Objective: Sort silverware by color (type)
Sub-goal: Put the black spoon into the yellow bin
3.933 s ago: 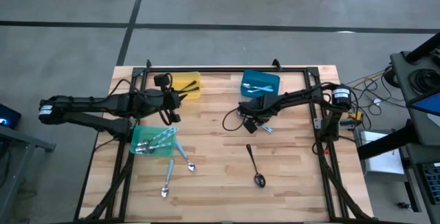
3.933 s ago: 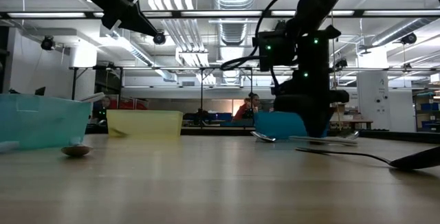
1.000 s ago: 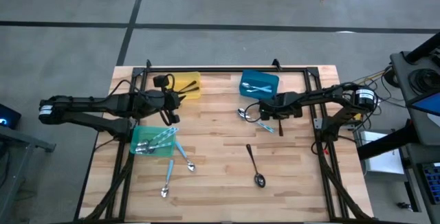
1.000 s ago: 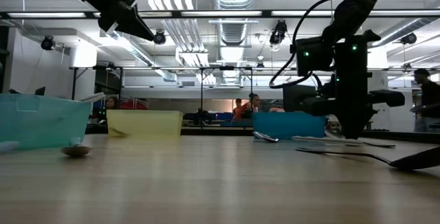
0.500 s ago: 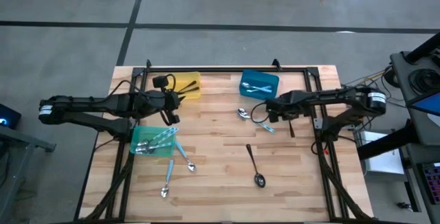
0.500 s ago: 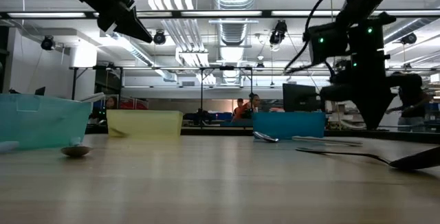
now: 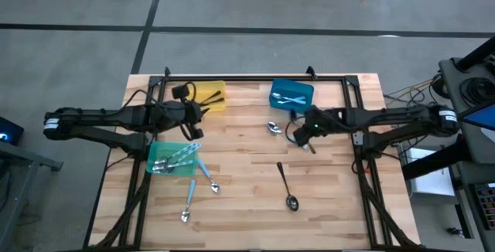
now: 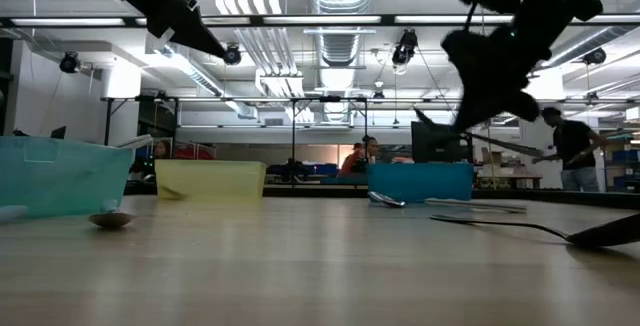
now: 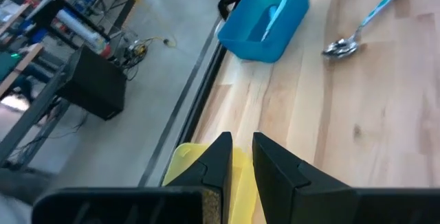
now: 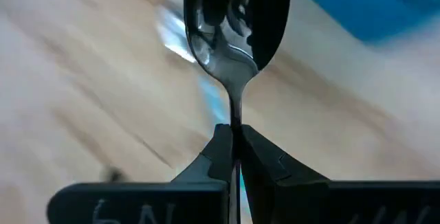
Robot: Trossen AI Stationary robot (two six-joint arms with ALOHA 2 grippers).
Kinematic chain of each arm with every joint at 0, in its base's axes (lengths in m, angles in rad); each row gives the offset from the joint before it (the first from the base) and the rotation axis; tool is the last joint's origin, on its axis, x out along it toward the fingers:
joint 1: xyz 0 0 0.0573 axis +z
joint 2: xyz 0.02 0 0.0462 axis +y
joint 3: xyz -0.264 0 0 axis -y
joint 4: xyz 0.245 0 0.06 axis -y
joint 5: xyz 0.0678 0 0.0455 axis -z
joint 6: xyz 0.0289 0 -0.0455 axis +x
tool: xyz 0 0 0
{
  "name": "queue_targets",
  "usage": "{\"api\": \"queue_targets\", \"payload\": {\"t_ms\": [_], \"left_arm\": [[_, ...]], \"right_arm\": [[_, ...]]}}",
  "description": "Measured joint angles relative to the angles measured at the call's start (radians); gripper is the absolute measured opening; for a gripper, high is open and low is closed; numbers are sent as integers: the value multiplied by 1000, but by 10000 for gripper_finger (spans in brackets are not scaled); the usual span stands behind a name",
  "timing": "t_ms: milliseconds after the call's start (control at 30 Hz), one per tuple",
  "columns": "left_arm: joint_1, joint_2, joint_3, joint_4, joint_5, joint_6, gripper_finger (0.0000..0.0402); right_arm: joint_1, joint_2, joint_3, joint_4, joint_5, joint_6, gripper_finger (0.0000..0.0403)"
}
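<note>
My right gripper (image 7: 303, 128) hangs above the table's middle right, just in front of the blue bin (image 7: 292, 93), shut on a spoon with a shiny bowl (image 10: 237, 18). A blue-handled spoon (image 7: 273, 127) lies flat on the wood just beside and below it. A black spoon (image 7: 286, 186) lies nearer the front edge. My left gripper (image 7: 197, 113) hovers by the yellow bin (image 7: 210, 96). Its fingers (image 9: 240, 152) stand a narrow gap apart with nothing between them. Two more spoons (image 7: 209, 178) rest on the table next to the green bin (image 7: 172, 159). My right gripper pinches the spoon's thin neck (image 10: 236, 129), just below the bowl, between its two fingers. The bowl sticks out beyond the fingertips. The handle runs back between the fingers and sticks out past them. The spoon is lifted clear of the table.
The green bin holds several spoons, the blue bin (image 9: 265, 14) has light blue utensils, and dark ones show in the yellow bin. A black frame (image 7: 255, 76) borders the table's far and side edges. People stand in the room behind (image 8: 570, 151).
My right gripper has risen from just above the table to well clear of it, drifting slightly toward the table's right edge, and has rolled and tipped. The blue-handled spoon has stayed on the wood.
</note>
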Motion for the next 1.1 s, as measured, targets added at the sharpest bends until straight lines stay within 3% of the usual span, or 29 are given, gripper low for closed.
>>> {"api": "queue_targets", "payload": {"t_ms": [233,467,700,900,1100], "left_arm": [[0,0,0,53,81,-6,40],[0,0,0,62,81,-16,40],[0,0,0,100,80,-7,40],[0,0,0,113,80,17,40],[0,0,0,113,79,68,40]], "right_arm": [[104,23,-94,572,150,-284,9],[121,126,-58,783,196,-444,9],[88,208,130,652,183,-544,9],[38,284,358,343,176,-611,9],[-50,403,609,45,74,-717,9]]}}
